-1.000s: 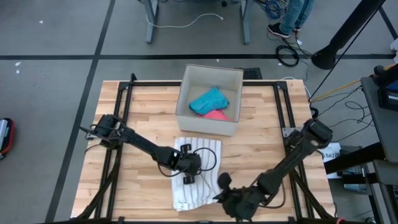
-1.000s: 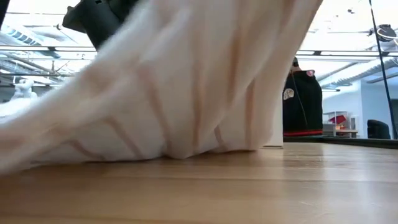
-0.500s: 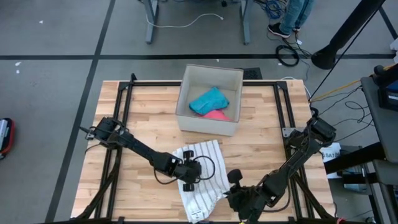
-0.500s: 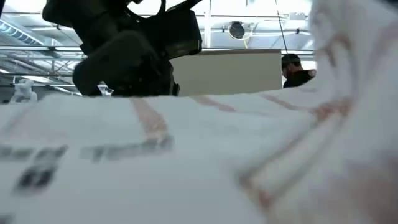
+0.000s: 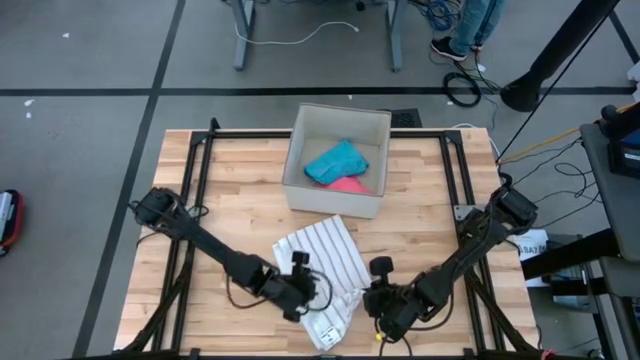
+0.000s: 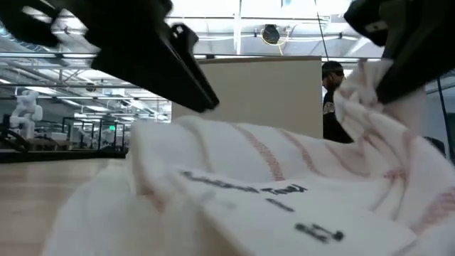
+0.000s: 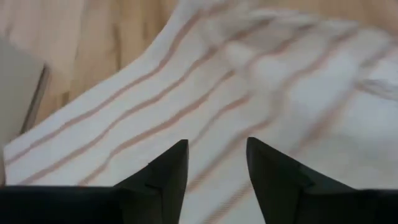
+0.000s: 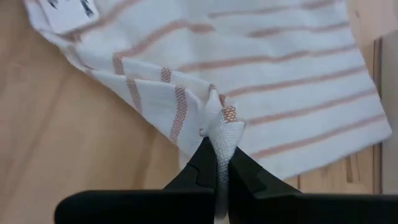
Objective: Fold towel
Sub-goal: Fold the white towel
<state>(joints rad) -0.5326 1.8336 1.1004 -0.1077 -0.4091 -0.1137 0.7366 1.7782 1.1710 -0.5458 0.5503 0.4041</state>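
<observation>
The white towel with thin red stripes (image 5: 322, 262) lies rumpled on the wooden table, just in front of the box, with its label end (image 5: 325, 330) toward the near edge. My left gripper (image 5: 298, 292) (image 7: 214, 163) hovers open over the towel's left part, its fingers spread above the striped cloth. My right gripper (image 5: 377, 297) (image 8: 219, 163) sits at the towel's right edge, shut on a bunched bit of it. In the low view the towel (image 6: 270, 192) fills the foreground, its label facing up. My right gripper pinches a bunched corner or fold of the towel's right edge (image 8: 222, 132) between its two fingers; how many layers, I cannot tell. That bit is raised off the table (image 6: 364, 89), and the cloth slopes down from it to the rest lying on the wood.
An open cardboard box (image 5: 337, 190) stands at the middle of the table's far side, holding a teal cloth (image 5: 335, 160) and a pink one (image 5: 347, 184). Black rails frame the table top (image 5: 200, 170). Bare wood shows left and right of the towel. A person stands beyond the table (image 6: 330, 78).
My left gripper has moved toward the near edge, over the towel. My right gripper has drawn back from the near edge toward the far side, carrying the towel's edge. The towel, lying long and straight before, has turned and rumpled, its far end now fanned out near the box.
</observation>
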